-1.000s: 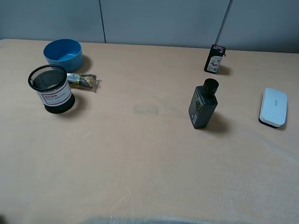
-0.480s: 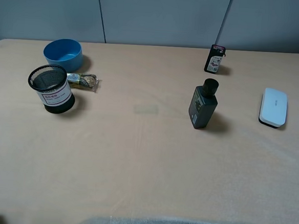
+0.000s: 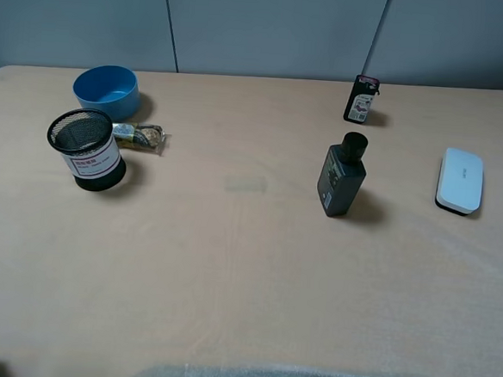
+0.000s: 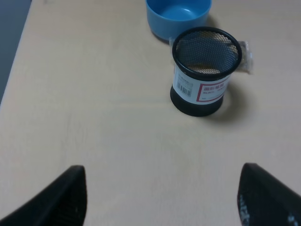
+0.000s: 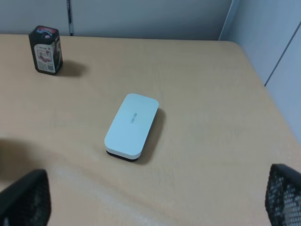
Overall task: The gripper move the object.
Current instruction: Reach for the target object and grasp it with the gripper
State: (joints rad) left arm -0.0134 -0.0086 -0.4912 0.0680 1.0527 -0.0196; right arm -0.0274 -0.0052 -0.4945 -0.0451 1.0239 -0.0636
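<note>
The object, a flat white rounded device (image 3: 460,180) with a dark underside, lies on the tan table at the far right. In the right wrist view the object (image 5: 131,125) rests ahead of my right gripper (image 5: 157,190), whose two dark fingers stand wide apart and open, well short of it and holding nothing. My left gripper (image 4: 162,190) is open too, empty, hovering over bare table in front of a black mesh cup (image 4: 203,70). In the high view only dark bits of the arms show at the bottom corners.
A dark grey bottle (image 3: 341,179) with a black cap stands left of the object, and a small black packet (image 3: 360,99) stands behind it. At the far left are the mesh cup (image 3: 87,148), a blue bowl (image 3: 107,90) and a snack wrapper (image 3: 140,135).
</note>
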